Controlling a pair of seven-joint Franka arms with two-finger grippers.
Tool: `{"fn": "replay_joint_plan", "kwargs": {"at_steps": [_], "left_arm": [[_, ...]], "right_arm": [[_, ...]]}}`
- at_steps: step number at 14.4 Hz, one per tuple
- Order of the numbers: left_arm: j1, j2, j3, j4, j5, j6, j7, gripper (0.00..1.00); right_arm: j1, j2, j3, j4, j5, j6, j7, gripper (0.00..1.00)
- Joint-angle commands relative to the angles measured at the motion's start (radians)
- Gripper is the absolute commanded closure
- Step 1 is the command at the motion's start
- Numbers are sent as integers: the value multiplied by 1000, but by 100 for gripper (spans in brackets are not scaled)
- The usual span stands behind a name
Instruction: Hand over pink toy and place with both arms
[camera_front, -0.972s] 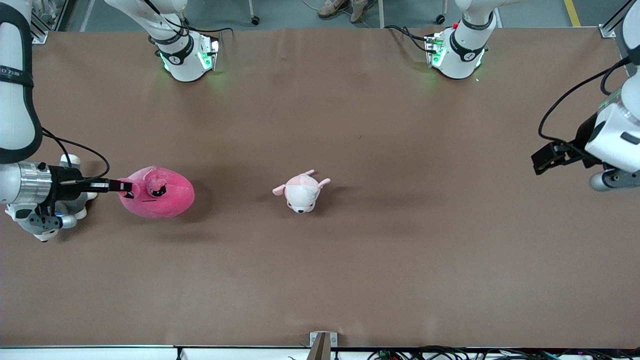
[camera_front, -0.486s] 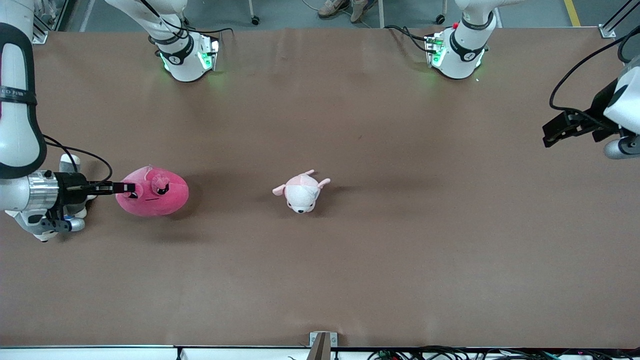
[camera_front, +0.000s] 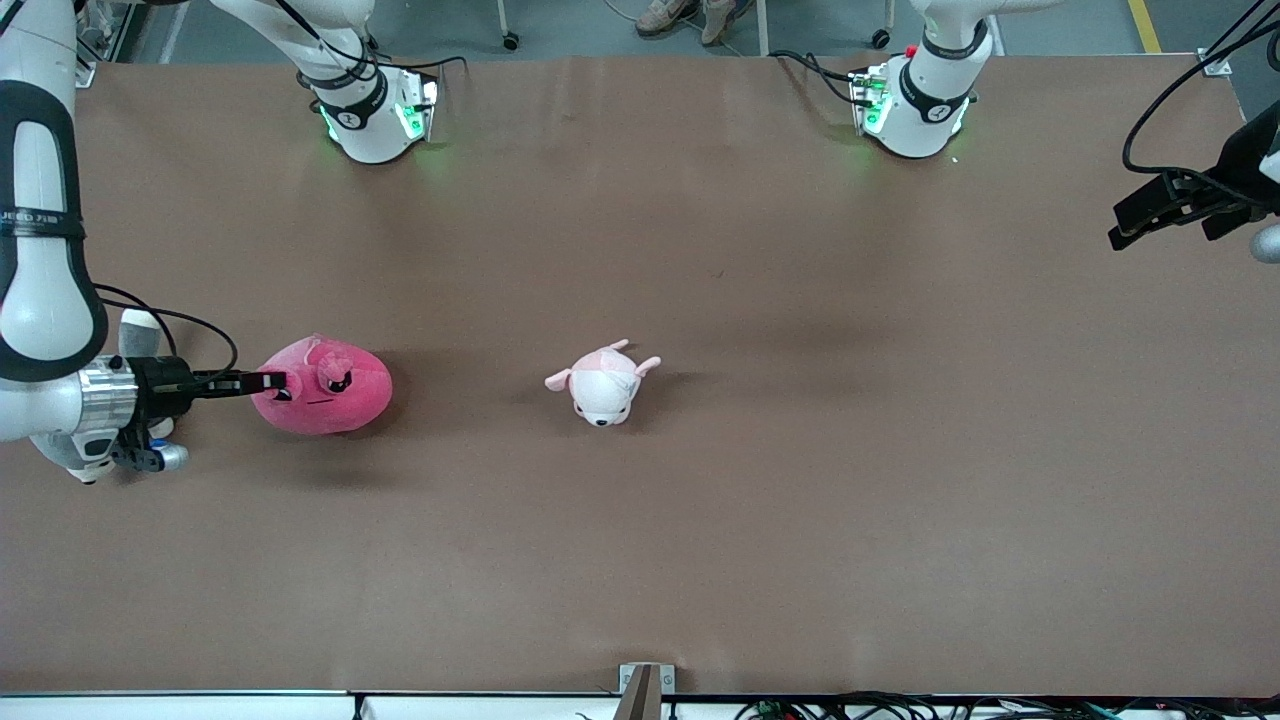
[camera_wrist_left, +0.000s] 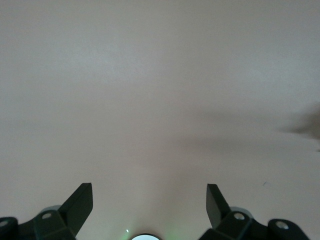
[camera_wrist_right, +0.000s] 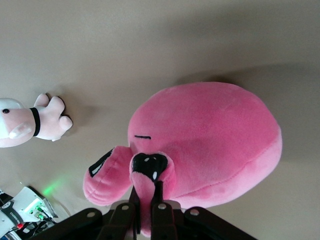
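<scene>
Right gripper (camera_front: 268, 383) clamped on pink toy (camera_front: 325, 385) at nine o'clock; left gripper (camera_front: 1150, 212) wide, waiting; set-down next.

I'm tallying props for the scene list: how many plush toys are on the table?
3. The pink toy is held by the right claw; a pale puppy plush lies mid-table; a grey-and-white plush shows partly under the right arm.

A small pale pink-and-white puppy plush (camera_front: 603, 382) sits about mid-table on the brown table cover (camera_front: 700, 520). Somebody's shoes (camera_front: 688, 15) poke in by the arm bases' edge.
</scene>
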Motion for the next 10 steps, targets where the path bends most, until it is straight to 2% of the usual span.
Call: {"fn": "replay_joint_plan", "kwargs": {"at_steps": [1,3,10], "left_arm": [[-3,-18,1,-30,-11,21,16,0],[-7,-19,-6,-31,-11,11,22,0],[-6,-35,-40,-31,-3,3,36,0]], "right_arm": [[-21,11,21,0,25,-9,-16,98],[-19,14,21,0,54,-10,-18,98],[-14,45,21,0,61,-1,-19,97]]}}
